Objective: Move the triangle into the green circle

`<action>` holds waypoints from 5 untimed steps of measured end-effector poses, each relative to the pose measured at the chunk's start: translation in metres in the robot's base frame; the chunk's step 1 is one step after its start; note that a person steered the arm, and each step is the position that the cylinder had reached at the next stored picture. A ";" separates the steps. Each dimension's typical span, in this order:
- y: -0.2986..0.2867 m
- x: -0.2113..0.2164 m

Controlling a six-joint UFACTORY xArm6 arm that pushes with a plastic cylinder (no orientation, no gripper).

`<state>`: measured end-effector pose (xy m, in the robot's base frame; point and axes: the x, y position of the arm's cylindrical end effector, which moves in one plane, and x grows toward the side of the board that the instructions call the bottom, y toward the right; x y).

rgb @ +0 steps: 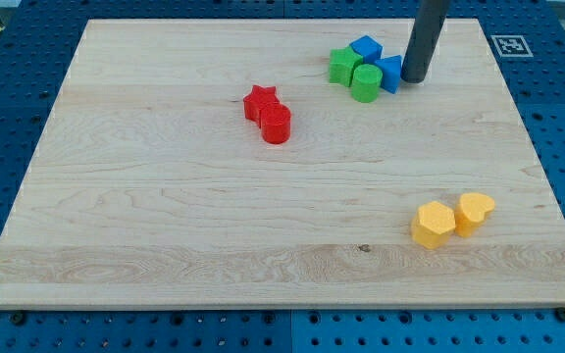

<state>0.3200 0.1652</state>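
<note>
A blue triangle block [390, 72] lies near the view's top right, touching the green circle block [366, 82] on its left. My tip [414, 78] stands right against the triangle's right side. A green star-like block [342, 65] and a blue block [366, 47] sit in the same cluster, just left of and above the circle.
A red star block [260, 101] and a red cylinder [276, 125] sit together left of centre. A yellow hexagon [433, 225] and a yellow heart [475, 210] lie at the bottom right. The wooden board [165, 245] rests on a blue pegboard.
</note>
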 end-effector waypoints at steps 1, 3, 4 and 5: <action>-0.003 -0.007; -0.003 -0.012; 0.009 -0.007; 0.050 0.013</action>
